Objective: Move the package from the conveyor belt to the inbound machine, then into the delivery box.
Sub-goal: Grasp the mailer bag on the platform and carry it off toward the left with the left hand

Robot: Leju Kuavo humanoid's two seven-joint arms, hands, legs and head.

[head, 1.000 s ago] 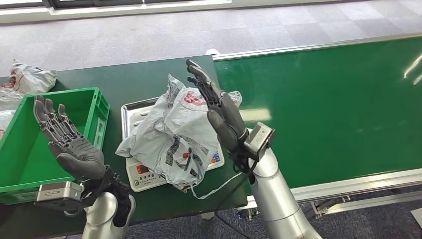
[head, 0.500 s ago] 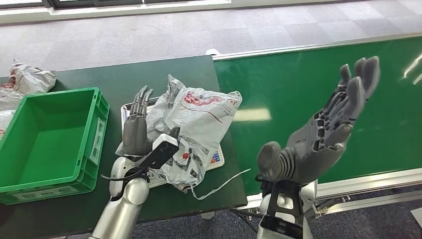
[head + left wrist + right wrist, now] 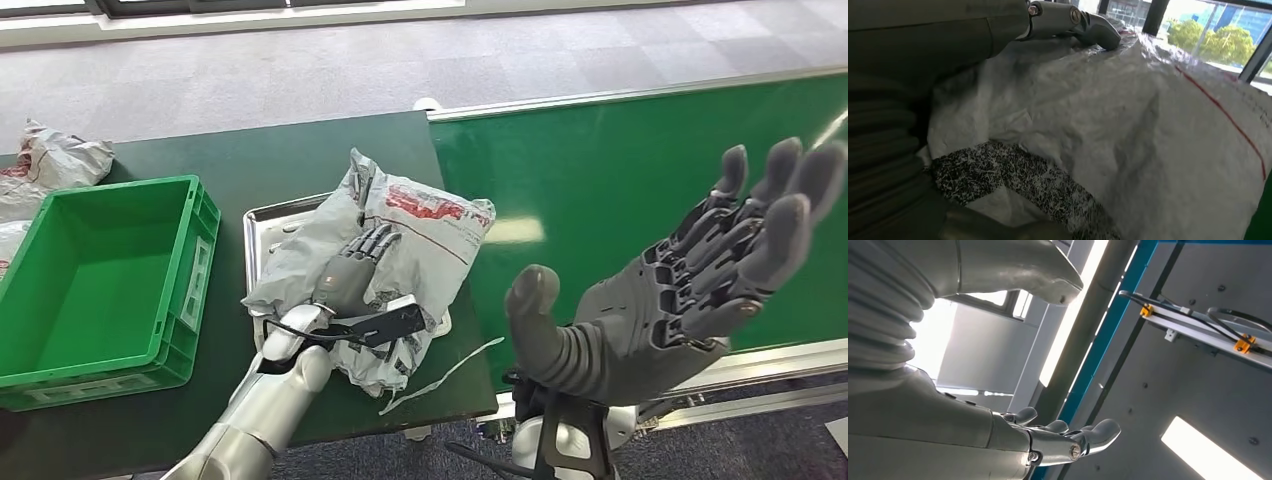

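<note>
Both hands had moved: our left hand (image 3: 350,275) came over to lie on the bag (image 3: 400,250) on the scale (image 3: 262,225). Its fingers were not gripping. Our right hand (image 3: 680,300) had let go and rose up, fingers spread, so the green box (image 3: 190,290) came next.

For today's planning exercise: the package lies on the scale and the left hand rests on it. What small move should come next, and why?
Probably close the left hand's fingers on the package. The hand lies flat on the bag, which still sits on the scale, and the green box beside it is empty. The right hand is raised, open and away.
</note>
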